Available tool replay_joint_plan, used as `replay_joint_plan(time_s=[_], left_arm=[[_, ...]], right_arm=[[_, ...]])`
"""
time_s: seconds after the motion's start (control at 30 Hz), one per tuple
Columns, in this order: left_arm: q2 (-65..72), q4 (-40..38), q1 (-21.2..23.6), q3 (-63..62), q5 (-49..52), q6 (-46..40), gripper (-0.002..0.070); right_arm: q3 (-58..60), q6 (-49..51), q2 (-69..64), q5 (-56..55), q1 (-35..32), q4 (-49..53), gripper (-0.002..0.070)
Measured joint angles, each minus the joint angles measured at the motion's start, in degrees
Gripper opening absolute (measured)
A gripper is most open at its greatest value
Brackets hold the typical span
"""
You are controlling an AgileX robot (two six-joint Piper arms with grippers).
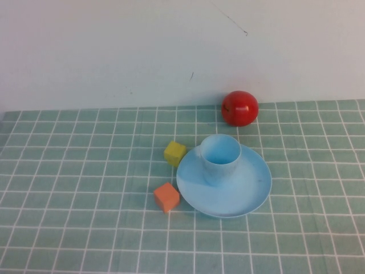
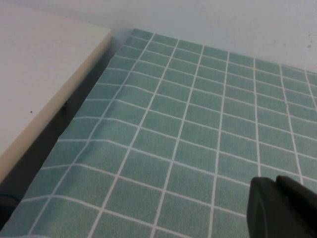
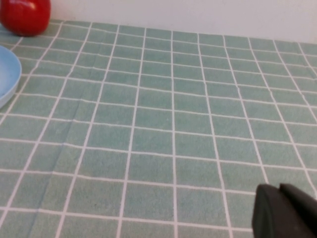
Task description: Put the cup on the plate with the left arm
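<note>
The light blue cup [image 1: 219, 157] stands upright on the far left part of the round light blue plate [image 1: 242, 185], in the middle of the table. The plate's rim also shows in the right wrist view [image 3: 7, 74]. Neither arm appears in the high view. My left gripper [image 2: 276, 184] is shut and empty over bare cloth near the table's left edge, with no cup or plate in its view. My right gripper [image 3: 280, 191] is shut and empty over bare cloth, well off to the side of the plate.
A red apple-like ball [image 1: 239, 108] sits behind the plate near the wall and shows in the right wrist view [image 3: 25, 15]. A yellow cube [image 1: 174, 153] and an orange cube [image 1: 166, 197] lie just left of the plate. A white ledge [image 2: 39, 79] borders the table's left edge.
</note>
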State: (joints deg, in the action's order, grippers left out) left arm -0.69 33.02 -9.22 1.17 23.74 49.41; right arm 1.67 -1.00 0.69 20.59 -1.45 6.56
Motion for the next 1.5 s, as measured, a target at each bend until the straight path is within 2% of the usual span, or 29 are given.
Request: replay_joint_plan(time_s=[0.23,0.37,0.43,0.57,0.67,0.77,0.9,1.5], left_arm=[[-0.1,0.0,0.0,0.0,0.0,0.2,0.0000],[-0.1,-6.6,0.0,0.0,-0.5,-1.4,0.0000],[-0.1,-12.1,0.1,-0.1,-0.9,-6.7,0.0000],[-0.1,-23.7,2.4,-0.1,-2.3,-23.3,0.0000],[-0.1,-27.9,4.9,-0.1,-2.9,-34.0,0.0000],[-0.1,-30.0,7.0,-0.1,-3.0,-39.0,0.0000],[-0.1,-31.1,8.3,-0.1,-3.2,-40.6,0.0000],[-0.1,-33.0,8.5,-0.1,-3.7,-44.2,-0.0001]], right_arm=[[0.0,0.0,0.0,0.0,0.0,0.0,-0.0002],[0.0,0.0,0.0,0.0,0.0,0.0,-0.0002],[0.0,0.0,0.0,0.0,0.0,0.0,-0.0002],[0.0,0.0,0.0,0.0,0.0,0.0,-0.0002],[0.0,0.0,0.0,0.0,0.0,0.0,-0.0002],[0.0,0.0,0.0,0.0,0.0,0.0,-0.0002],[0.0,0.0,0.0,0.0,0.0,0.0,-0.0002],[0.0,0.0,0.0,0.0,0.0,0.0,-0.0002]])
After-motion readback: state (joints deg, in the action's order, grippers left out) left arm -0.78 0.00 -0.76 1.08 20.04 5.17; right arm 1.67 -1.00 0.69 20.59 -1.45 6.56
